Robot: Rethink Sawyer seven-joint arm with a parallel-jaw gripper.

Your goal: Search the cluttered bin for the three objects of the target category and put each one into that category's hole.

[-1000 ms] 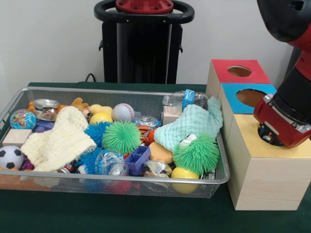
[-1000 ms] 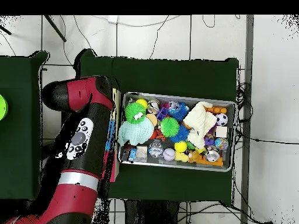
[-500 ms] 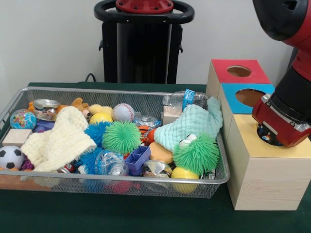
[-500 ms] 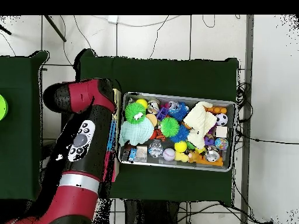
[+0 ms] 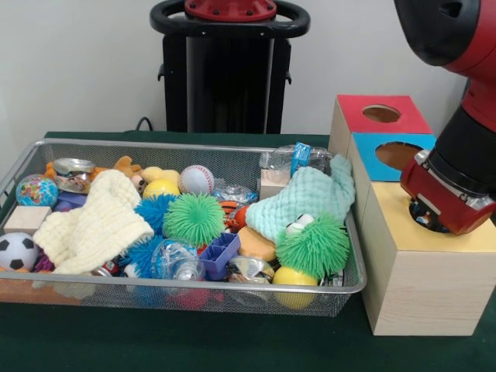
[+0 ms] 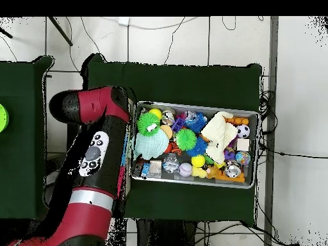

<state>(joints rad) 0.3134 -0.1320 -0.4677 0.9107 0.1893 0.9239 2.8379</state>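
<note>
The wire mesh bin lies on the green table, full of toys; it also shows in the overhead view. In it are a baseball, a soccer ball, a globe ball, yellow balls and green spiky balls. The yellow-topped box stands right of the bin. My gripper reaches down into its hole, and the red wrist hides part of the hole. I see nothing held. In the overhead view my arm covers the boxes.
A blue-topped box and a red-topped box stand behind the yellow one, their holes in view. A mint cloth and a cream cloth cover part of the bin. The black pedestal stands behind.
The wrist has shifted slightly left over the yellow-topped box. In the overhead view the arm has swung a little toward the bin.
</note>
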